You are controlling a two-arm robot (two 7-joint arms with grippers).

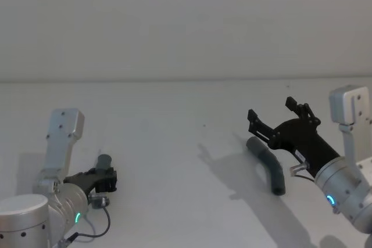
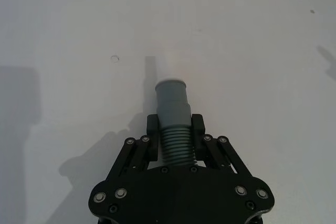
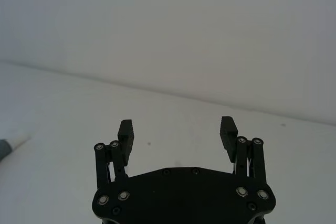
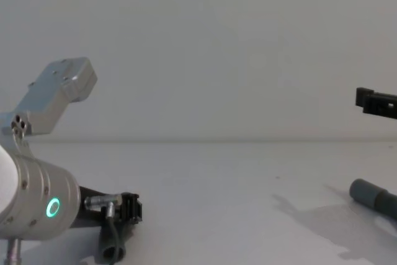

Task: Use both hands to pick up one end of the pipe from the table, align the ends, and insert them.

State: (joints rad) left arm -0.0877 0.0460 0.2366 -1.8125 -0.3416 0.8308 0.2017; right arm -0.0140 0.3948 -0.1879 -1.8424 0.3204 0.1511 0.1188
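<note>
Head view: the left gripper (image 1: 107, 177) is closed on the ribbed part of a pipe piece (image 1: 104, 162). The smooth grey cuff of the piece stands out ahead of the fingertips. The right gripper (image 1: 272, 111) is spread wide and holds nothing. A second pipe piece (image 1: 268, 164), curved, lies on the table (image 1: 174, 143) under and just beside its fingers, not between them.

Left wrist view: both jaws press on the ribs from two sides, and the cuff (image 2: 172, 100) reaches past the fingertips, above the white table.

Right wrist view: the fingers (image 3: 126, 134) of the right gripper stand well apart, with only the table in the gap. One grey end of the second pipe piece (image 3: 4, 149) lies off to one side, away from the fingers.

Chest view: the left gripper (image 4: 129, 208) is low, near the table, and the held piece hangs down below it with a hollow end (image 4: 111, 252). One finger (image 4: 374, 102) of the right gripper is raised well above the second pipe piece (image 4: 372, 197).
</note>
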